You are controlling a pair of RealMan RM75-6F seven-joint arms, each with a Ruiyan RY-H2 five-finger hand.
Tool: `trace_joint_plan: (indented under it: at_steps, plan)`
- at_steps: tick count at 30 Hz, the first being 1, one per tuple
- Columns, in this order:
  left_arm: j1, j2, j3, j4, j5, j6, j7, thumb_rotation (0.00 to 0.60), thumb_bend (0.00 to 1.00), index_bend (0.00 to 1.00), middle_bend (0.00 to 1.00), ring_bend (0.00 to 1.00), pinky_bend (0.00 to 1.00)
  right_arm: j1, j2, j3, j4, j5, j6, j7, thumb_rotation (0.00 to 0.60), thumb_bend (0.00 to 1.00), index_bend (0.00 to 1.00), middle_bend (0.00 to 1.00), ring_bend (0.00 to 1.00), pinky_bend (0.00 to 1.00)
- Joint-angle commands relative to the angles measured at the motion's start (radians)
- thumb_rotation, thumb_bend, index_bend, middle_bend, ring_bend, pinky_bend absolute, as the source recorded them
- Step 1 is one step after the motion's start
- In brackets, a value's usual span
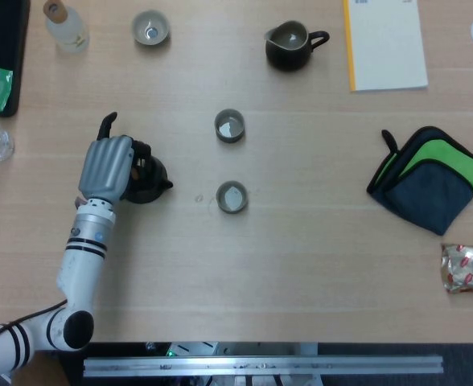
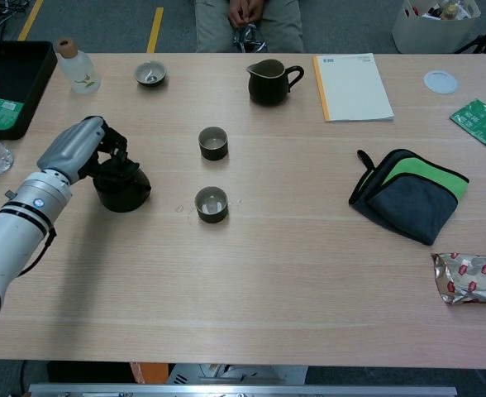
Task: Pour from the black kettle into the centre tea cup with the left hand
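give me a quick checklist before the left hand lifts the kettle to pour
1. Left hand on the black kettle: ok, fingers wrapped over its top.
2. Grip firm enough to lift: cannot tell, the hand hides the handle.
3. Centre tea cup upright and unobstructed: ok.
4. Near cup close to the pour path: not ok, mind it while swinging over.
5. Kettle lid secure: cannot tell.
6. Right hand out of the way: ok, not in either view.

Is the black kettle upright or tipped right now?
Upright. The black kettle sits flat on the table with the left hand on its handle; no pouring tilt shows.
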Motion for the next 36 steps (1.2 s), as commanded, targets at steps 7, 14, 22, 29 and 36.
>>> trace_joint_plan:
  at_steps: [7, 14, 22, 29, 36]
  plan:
    - [0.0, 0.01, -0.004, -0.014, -0.012, -0.007, -0.027, 0.518, 0.32, 0.45, 0.6, 0.47, 0.0, 0.001, 0.0, 0.0, -0.001, -0.001, 0.0, 0.0, 0.6, 0.06, 0.09, 0.22, 0.11, 0.2]
    - [0.002, 0.013, -0.003, -0.016, -0.025, -0.021, -0.054, 0.434, 0.32, 0.42, 0.56, 0.45, 0.0, 0.001, 0.0, 0.0, -0.003, 0.001, -0.001, -0.002, 0.6, 0.06, 0.09, 0.22, 0.11, 0.2]
    - [0.004, 0.035, -0.007, -0.041, -0.03, -0.026, -0.079, 0.338, 0.32, 0.36, 0.45, 0.32, 0.0, 0.0, 0.003, 0.0, -0.006, -0.001, 0.002, -0.003, 0.6, 0.06, 0.09, 0.22, 0.11, 0.2]
    - [0.006, 0.051, -0.013, -0.062, 0.002, -0.001, -0.115, 0.326, 0.32, 0.3, 0.36, 0.24, 0.0, -0.002, 0.005, 0.0, -0.008, -0.002, 0.007, -0.003, 0.6, 0.06, 0.09, 0.22, 0.11, 0.2]
    - [0.012, 0.104, -0.011, -0.126, 0.078, 0.057, -0.13, 0.352, 0.32, 0.3, 0.35, 0.24, 0.0, -0.004, 0.008, 0.005, -0.007, 0.002, 0.014, 0.0, 0.6, 0.06, 0.09, 0.22, 0.11, 0.2]
